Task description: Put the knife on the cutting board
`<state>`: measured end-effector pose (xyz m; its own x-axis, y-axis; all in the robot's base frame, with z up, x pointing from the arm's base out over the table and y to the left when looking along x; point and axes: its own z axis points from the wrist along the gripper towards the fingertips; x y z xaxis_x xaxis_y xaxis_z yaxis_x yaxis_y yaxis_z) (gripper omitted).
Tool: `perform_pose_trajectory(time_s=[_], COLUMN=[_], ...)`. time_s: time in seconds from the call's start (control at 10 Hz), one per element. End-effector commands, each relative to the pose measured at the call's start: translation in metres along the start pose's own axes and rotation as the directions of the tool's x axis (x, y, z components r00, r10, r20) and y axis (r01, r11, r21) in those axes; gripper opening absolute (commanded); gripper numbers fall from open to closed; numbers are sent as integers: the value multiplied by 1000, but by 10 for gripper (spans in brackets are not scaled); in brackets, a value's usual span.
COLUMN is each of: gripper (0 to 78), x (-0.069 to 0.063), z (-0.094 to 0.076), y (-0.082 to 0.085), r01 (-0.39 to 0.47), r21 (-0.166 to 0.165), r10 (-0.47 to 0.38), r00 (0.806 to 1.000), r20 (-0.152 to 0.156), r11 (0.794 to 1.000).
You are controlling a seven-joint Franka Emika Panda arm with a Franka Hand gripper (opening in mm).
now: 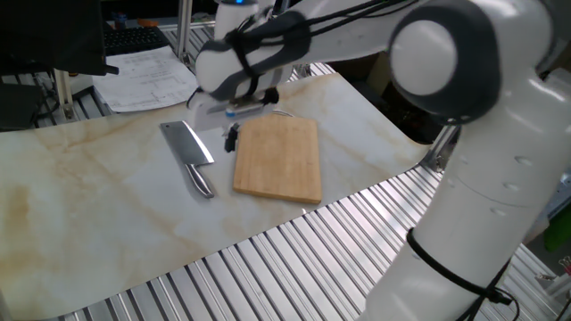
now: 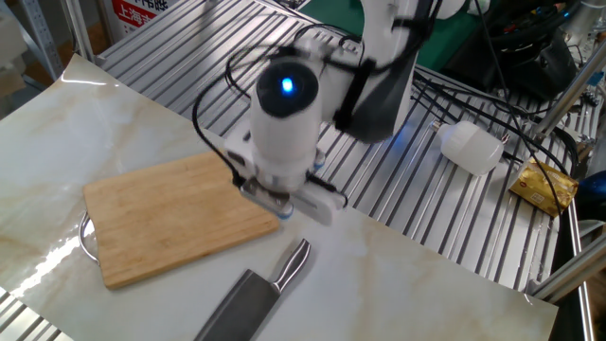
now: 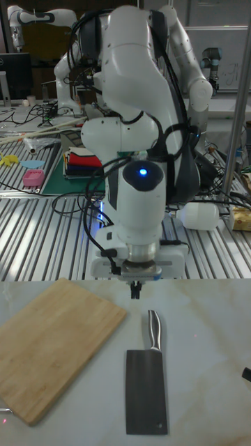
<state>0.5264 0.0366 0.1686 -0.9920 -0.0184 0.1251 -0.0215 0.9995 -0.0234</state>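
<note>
A: Count, quick?

B: One knife [image 3: 146,387], one cutting board [image 3: 50,343], one gripper [image 3: 137,288]. Off the marble top, one white jug [image 2: 472,146] and one yellow packet [image 2: 543,186] on the slatted metal.

A: Knife look?

B: All-metal cleaver, broad dull-grey rectangular blade, shiny rounded steel handle. In the tall view it lies flat on the marble, handle toward 12 o'clock, blade toward 6, at 3 o'clock of the board, near but apart from it. Shorter than the board.

A: Board?

B: Light tan wood, rounded corners, flat, nothing on it. Metal loop [image 2: 86,237] at one short end.

A: Gripper?

B: Pointing down at 12 o'clock of the handle tip, above the table, apart from the knife. Fingers look close together with nothing held; can't tell the gap for sure.
</note>
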Motion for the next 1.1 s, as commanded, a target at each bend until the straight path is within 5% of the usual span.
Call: perform_pose_trajectory(time_s=[0.1, 0.4, 1.1], gripper=[0, 0, 0], x=[-29, -32, -29], z=[52, 66, 61], y=[25, 29, 40], r01=[15, 12, -23], r21=[-33, -46, -50], r10=[-12, -9, 28], r00=[997, 997, 994], r20=[77, 80, 105], r11=[999, 999, 998])
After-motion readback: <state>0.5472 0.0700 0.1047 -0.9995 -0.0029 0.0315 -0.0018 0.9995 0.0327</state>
